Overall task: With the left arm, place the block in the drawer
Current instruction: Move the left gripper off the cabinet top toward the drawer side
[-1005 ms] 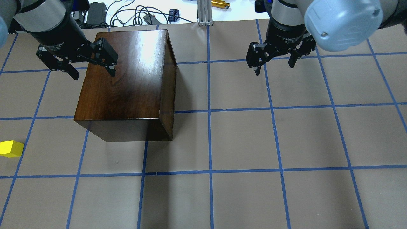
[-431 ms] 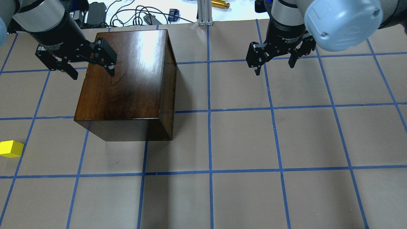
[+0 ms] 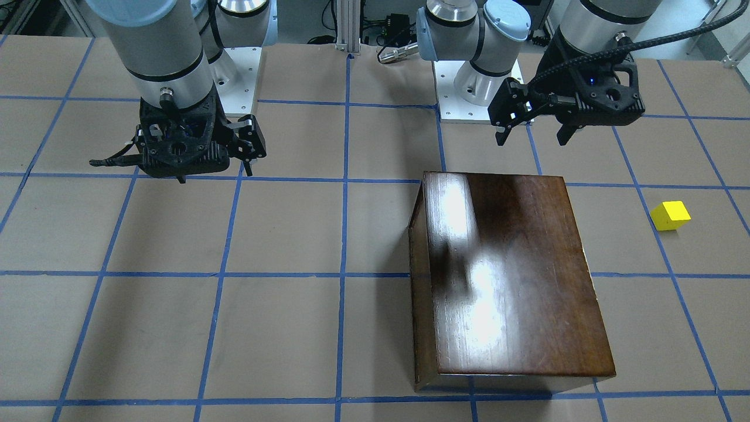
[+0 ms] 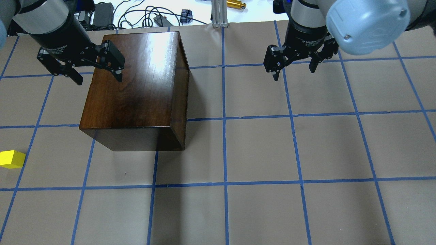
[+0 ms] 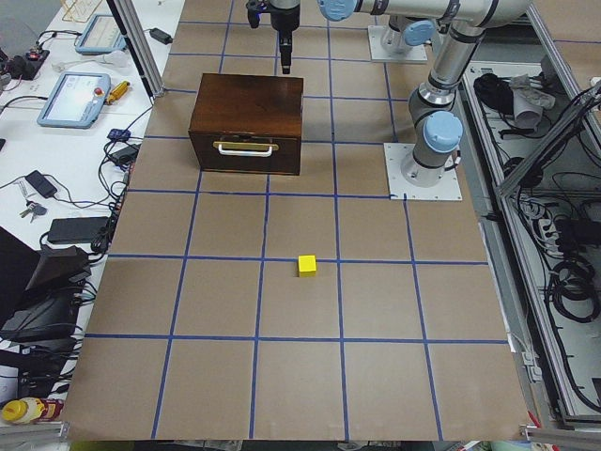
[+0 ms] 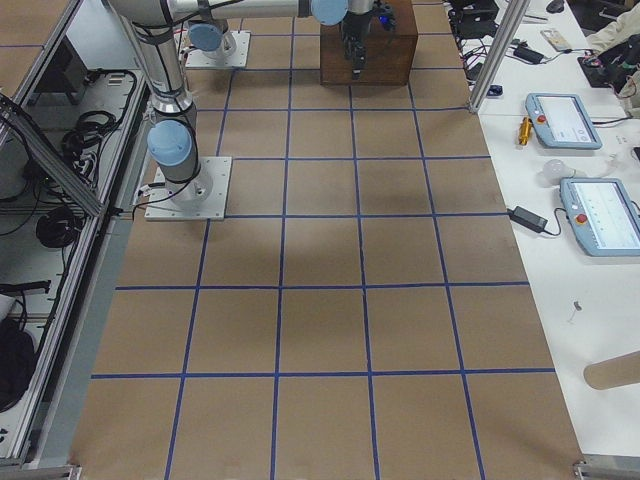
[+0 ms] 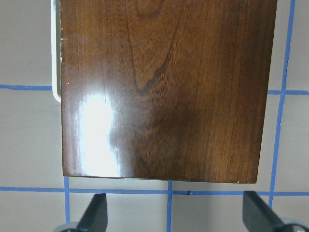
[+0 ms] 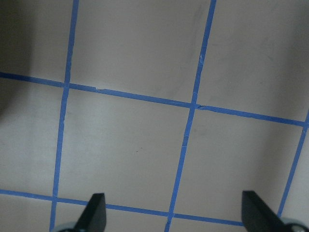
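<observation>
The small yellow block lies on the table at the far left; it also shows in the front view and the left view. The dark-brown cabinet stands with its drawer shut. The drawer's white handle faces the table's left end. My left gripper is open and empty. It hovers over the middle of the cabinet's robot-side edge, well away from the block. The left wrist view looks down on the cabinet top. My right gripper is open and empty over bare table.
The table is brown paper with a blue tape grid. An aluminium post and cables sit beyond the far edge. Both arm base plates stand on the robot side. Teach pendants lie on a side bench.
My left gripper has barely moved. The block, the cabinet and the right arm have not moved.
</observation>
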You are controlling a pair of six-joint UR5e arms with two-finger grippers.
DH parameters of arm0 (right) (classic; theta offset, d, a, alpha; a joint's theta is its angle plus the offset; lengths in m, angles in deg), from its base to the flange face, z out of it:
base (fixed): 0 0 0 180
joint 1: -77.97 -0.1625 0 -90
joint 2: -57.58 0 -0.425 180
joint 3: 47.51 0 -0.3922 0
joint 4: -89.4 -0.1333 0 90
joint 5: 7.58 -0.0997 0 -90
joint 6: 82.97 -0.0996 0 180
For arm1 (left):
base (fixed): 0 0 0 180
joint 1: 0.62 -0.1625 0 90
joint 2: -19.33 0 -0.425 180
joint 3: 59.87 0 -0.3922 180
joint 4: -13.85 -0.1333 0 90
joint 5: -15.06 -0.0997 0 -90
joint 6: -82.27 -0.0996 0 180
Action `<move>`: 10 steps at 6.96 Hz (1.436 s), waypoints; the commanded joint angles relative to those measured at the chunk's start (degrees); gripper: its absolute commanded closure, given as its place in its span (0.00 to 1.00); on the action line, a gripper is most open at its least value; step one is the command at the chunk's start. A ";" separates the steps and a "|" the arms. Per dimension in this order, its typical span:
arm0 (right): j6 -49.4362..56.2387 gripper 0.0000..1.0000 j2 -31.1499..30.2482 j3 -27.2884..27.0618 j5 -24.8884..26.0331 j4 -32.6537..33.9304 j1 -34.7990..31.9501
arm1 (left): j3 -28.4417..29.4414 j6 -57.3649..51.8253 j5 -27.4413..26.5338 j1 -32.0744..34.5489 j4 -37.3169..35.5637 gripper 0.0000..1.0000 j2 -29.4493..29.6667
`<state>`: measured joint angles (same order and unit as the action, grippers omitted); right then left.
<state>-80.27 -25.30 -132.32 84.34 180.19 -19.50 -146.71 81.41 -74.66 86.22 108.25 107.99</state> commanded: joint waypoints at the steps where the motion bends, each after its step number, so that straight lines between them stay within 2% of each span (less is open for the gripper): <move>1: 0.02 0.00 0.00 0.00 0.00 0.00 0.00 | 0.18 -0.01 -0.11 -0.44 0.09 0.00 -0.07; 3: 0.02 0.00 0.00 0.00 0.00 0.00 0.00 | 0.62 -0.45 -0.11 -2.54 1.84 0.00 -0.15; 4: -0.06 0.00 0.00 0.00 0.00 0.00 0.00 | 0.71 -5.41 -0.11 -4.20 1.93 0.00 -0.15; 7: -0.06 0.00 0.00 0.00 -0.08 0.00 0.00 | 0.79 -10.11 -0.28 -6.94 2.72 0.00 -0.59; 9: 0.02 0.00 0.00 0.00 0.00 0.00 0.00 | 0.79 -10.99 -3.17 -7.64 2.90 0.00 -0.68; 10: 0.02 0.00 0.00 0.00 0.00 0.00 0.00 | 0.79 -16.48 -3.27 -9.04 3.25 0.00 -0.68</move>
<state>-80.27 -25.30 -132.32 84.34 180.19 -19.50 -145.92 69.26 -77.43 78.40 111.19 107.32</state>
